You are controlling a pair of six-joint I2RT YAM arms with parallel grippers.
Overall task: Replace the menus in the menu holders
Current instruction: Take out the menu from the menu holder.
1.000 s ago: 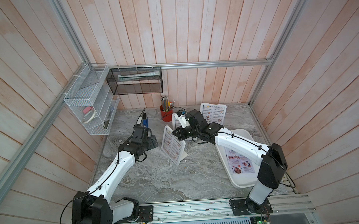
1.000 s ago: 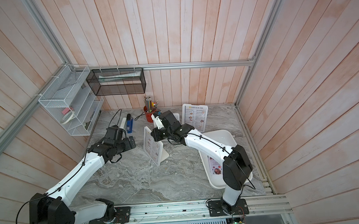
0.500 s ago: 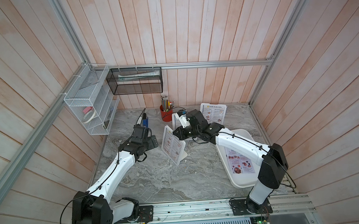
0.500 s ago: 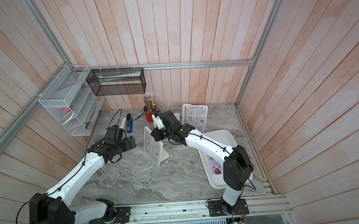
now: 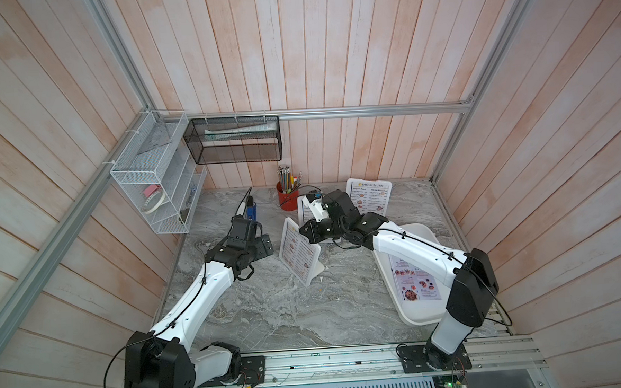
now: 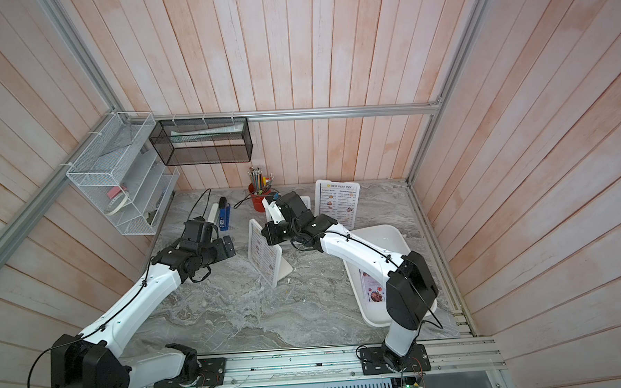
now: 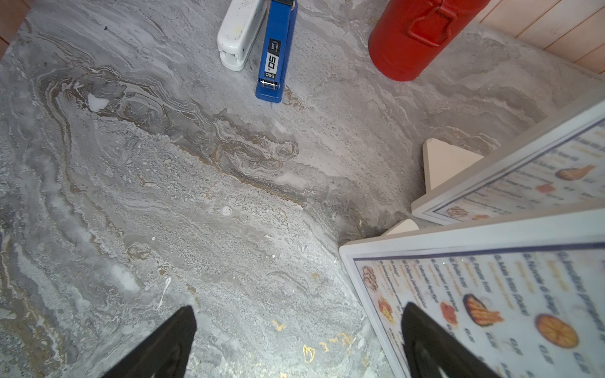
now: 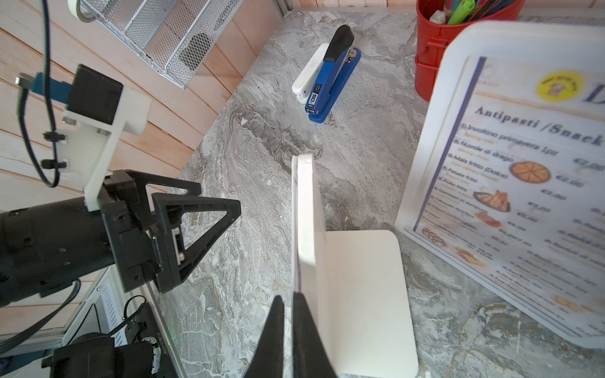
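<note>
Grippers flank the nearest menu holder (image 5: 316,269) in both top views. The left gripper (image 5: 265,244), jaws spread wide and empty, sits near its printed face, and the right gripper (image 5: 306,234) is clenched at its upper edge from the far side. The right arm hides most of a second holder (image 5: 302,211) just behind that gripper, and a third holder (image 5: 369,196) headed DIM SUM INN stands past its wrist. A white tray (image 5: 420,316) carrying a lilac sheet (image 5: 417,282) lies beneath the forearm. In the left wrist view, the parted fingers (image 7: 163,343) hang over the marble table (image 7: 163,163), one showing in front of the menu (image 7: 507,294). A white stapler (image 7: 240,36), blue stapler (image 7: 276,55) and red cup (image 7: 415,39) lie well ahead of the tips. In the right wrist view, the fingertips (image 8: 302,314) pinch the menu's thin top edge, and the frame runs edge-on away from them, clear of the left gripper.
</note>
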